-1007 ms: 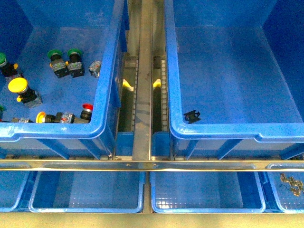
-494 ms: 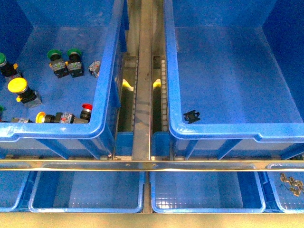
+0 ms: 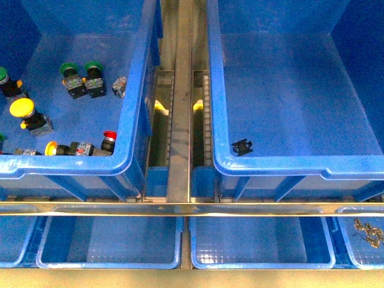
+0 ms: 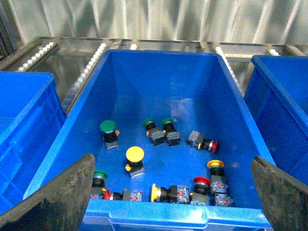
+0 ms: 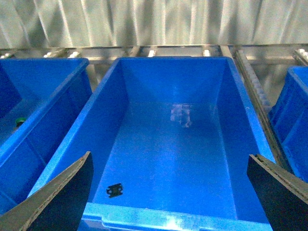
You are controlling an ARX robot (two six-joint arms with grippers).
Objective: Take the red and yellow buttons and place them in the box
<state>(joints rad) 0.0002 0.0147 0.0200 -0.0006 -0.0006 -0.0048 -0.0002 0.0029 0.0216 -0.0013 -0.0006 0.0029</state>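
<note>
Buttons first: both sit in the left-hand bin [image 3: 135, 90], neither one lifted. I read the yellow button [image 4: 134, 154] as standing cap-up on the bin floor, about mid-floor and clear of the walls. The red button [image 4: 202, 182] is close against the near wall, toward the bin's right-hand corner. It lies just beside a yellow-ringed switch [image 4: 215, 165]; I cannot tell whether the two touch. A smaller yellow-capped switch [image 4: 161, 192] lies on its side along the same wall, to the left of the red one. Green-capped buttons [image 4: 149, 124] are scattered farther back on the floor.

The box [image 3: 288, 165] is the big bin on the right, parted from the left-hand bin by a metal rail [image 3: 180, 120]. On its floor I note a small black clip [image 3: 242, 146], near the front left corner.

The left tool [image 4: 172, 157] hangs over the near rim of the left-hand bin with its fingers spread wide: released, gripping nothing. The right tool [image 5: 169, 155] hangs the same way over the near rim of the box, also spread and released.

Shallow trays [image 3: 108, 240] run along the front below both bins. The rightmost one holds a few small metal pieces [image 3: 367, 231].
</note>
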